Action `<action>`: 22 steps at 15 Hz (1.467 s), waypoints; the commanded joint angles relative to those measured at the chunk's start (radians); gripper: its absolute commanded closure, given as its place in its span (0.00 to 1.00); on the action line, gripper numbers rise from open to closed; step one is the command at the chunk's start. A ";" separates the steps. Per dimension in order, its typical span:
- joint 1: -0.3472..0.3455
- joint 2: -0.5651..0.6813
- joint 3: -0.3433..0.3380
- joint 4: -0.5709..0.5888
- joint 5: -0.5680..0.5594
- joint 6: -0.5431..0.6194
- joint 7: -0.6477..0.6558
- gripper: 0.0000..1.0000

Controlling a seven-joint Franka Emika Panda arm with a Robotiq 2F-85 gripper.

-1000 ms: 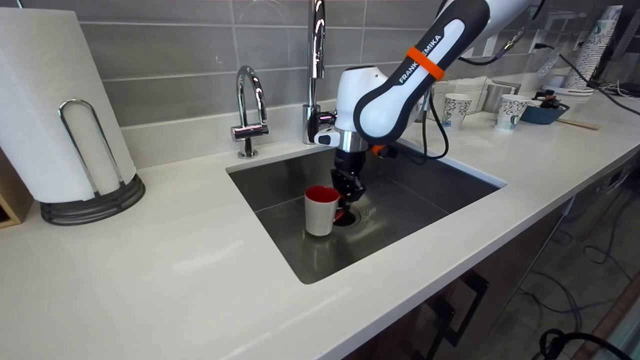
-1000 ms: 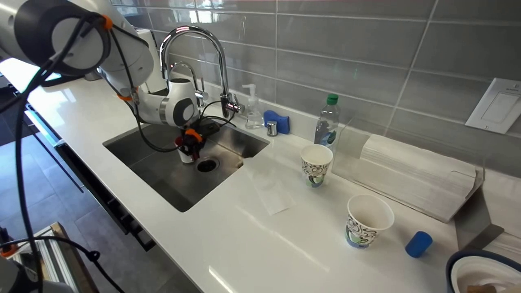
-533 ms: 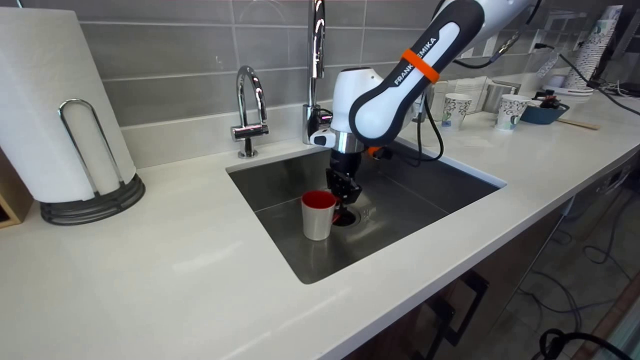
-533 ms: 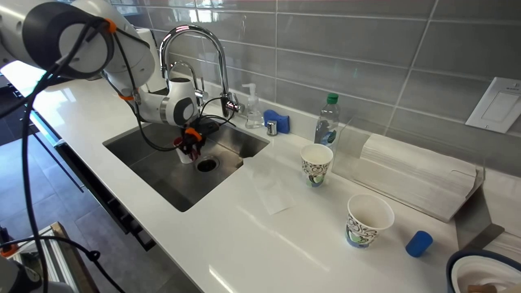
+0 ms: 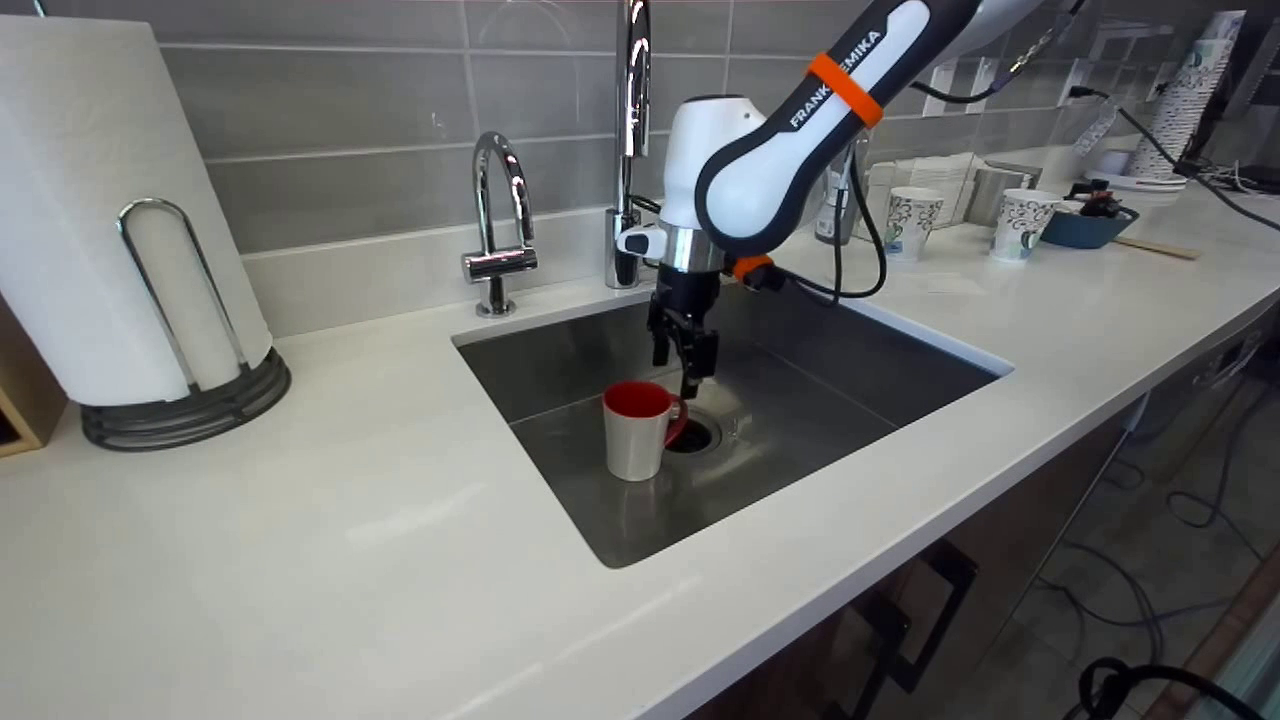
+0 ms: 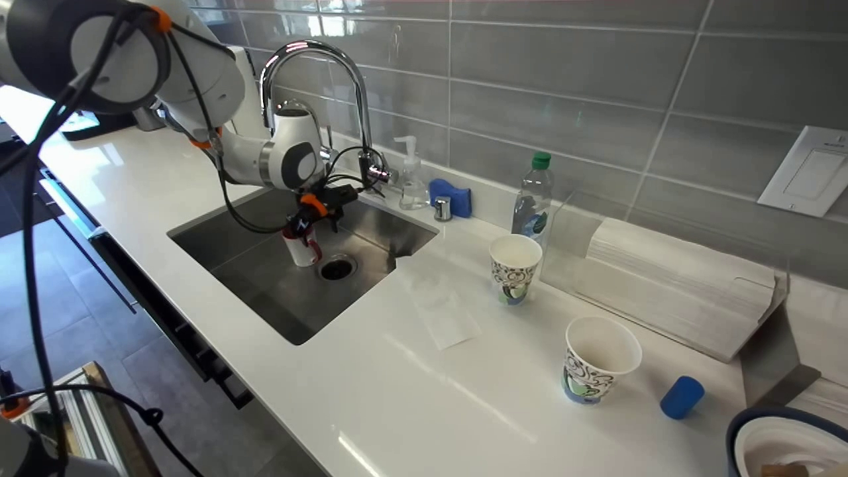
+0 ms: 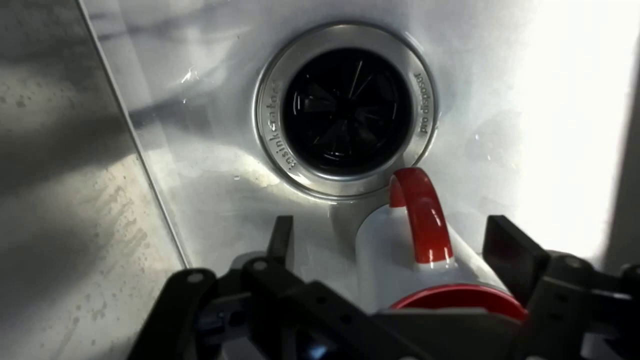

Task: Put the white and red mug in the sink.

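Observation:
The white and red mug (image 5: pixel 633 445) stands upright on the floor of the steel sink (image 5: pixel 800 400), beside the drain. In the wrist view its red handle (image 7: pixel 425 215) points toward the drain, and the lower part of the picture hides much of its red rim. My gripper (image 7: pixel 392 237) is open, its fingers (image 7: pixel 512 250) spread wide to both sides of the mug, with nothing gripped. An exterior view has the gripper (image 5: pixel 676 375) just above the handle, apart from it. From a different angle the mug (image 6: pixel 301 254) is partly covered by the gripper (image 6: pixel 318 228).
A tall chrome faucet (image 6: pixel 361 99) rises behind the sink, close to the arm, with a smaller tap (image 5: pixel 497 225) beside it. Two paper cups (image 6: pixel 515 268), a soap bottle (image 6: pixel 533 199) and a blue sponge (image 6: pixel 450 197) stand on the counter. A paper towel roll (image 5: pixel 130 220) stands at one end.
The mug has shifted slightly and come to rest on the sink floor. My gripper has opened, let go of the handle and risen a little above it.

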 commanded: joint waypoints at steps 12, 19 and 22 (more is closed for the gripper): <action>-0.073 -0.556 -0.070 -0.362 0.227 -0.251 0.292 0.00; -0.057 -0.820 -0.159 -0.394 0.238 -0.393 0.589 0.00; -0.034 -0.935 -0.151 -0.419 0.254 -0.433 0.764 0.00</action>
